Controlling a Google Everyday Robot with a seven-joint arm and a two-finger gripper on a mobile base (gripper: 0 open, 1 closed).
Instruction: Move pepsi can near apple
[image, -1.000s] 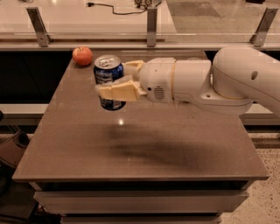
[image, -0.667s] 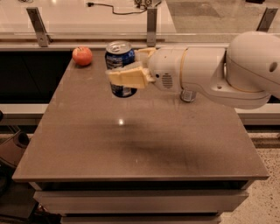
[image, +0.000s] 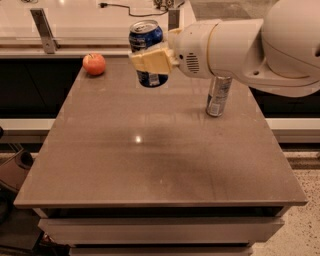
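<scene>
The pepsi can (image: 147, 36) is blue with a silver top and hangs upright in the air over the far part of the table. My gripper (image: 151, 59) is shut on it, its cream fingers (image: 150, 61) wrapped across the can's middle. The white arm reaches in from the right. The apple (image: 94, 64) is small, round and red-orange, and rests at the table's far left corner, to the left of and below the held can.
A taller, slim silver-grey can (image: 218, 96) stands upright at the table's right side, partly behind the arm. The brown table (image: 150, 160) has a white counter with a metal post (image: 44, 30) behind it. A cable lies on that counter.
My gripper has carried the pepsi can up and toward the far edge of the table. The silver-grey can has come out from behind the arm. The apple has not moved.
</scene>
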